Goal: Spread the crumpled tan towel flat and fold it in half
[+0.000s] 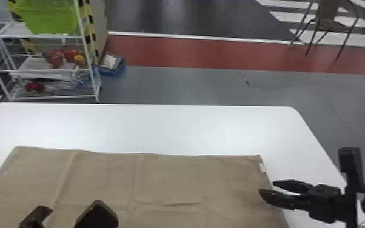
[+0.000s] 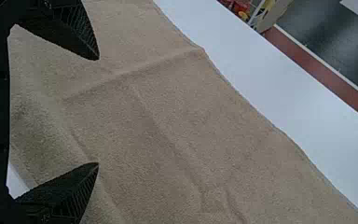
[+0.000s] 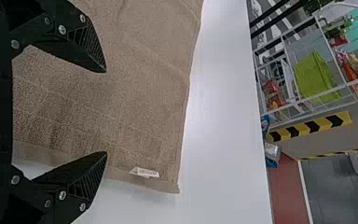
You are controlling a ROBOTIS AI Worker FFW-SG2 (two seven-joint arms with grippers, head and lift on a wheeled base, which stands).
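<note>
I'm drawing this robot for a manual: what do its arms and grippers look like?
The left gripper and right gripper are black, with jaws tapering to points and fine ridges on them. Silvery round screws dot the right one. The right arm is black too, with a blocky upright piece and a thin dark loop, possibly a cable.

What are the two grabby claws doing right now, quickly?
Left gripper: open, holding nothing, above the tan towel.
Right gripper: open, holding nothing, at the towel's right edge.
</note>
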